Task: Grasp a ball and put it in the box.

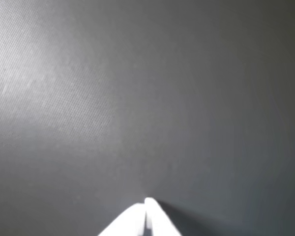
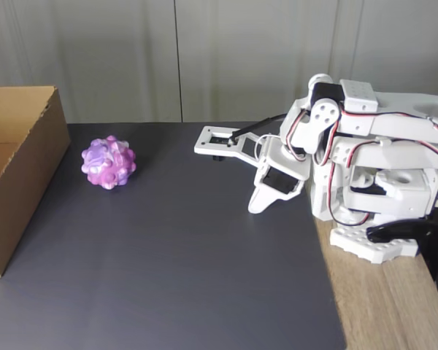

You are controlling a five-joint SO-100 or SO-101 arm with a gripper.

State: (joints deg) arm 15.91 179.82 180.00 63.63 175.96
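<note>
— Seemingly at the very start: the box stands open at the left edge of the dark mat in the fixed view, the arm folded at the right.

— And the ball?

— Just beside the box wall, well apart from the gripper — its white fingers pressed together, holding nothing. Next, likely, a reach leftward across the mat, jaws parting before the grasp.
</note>
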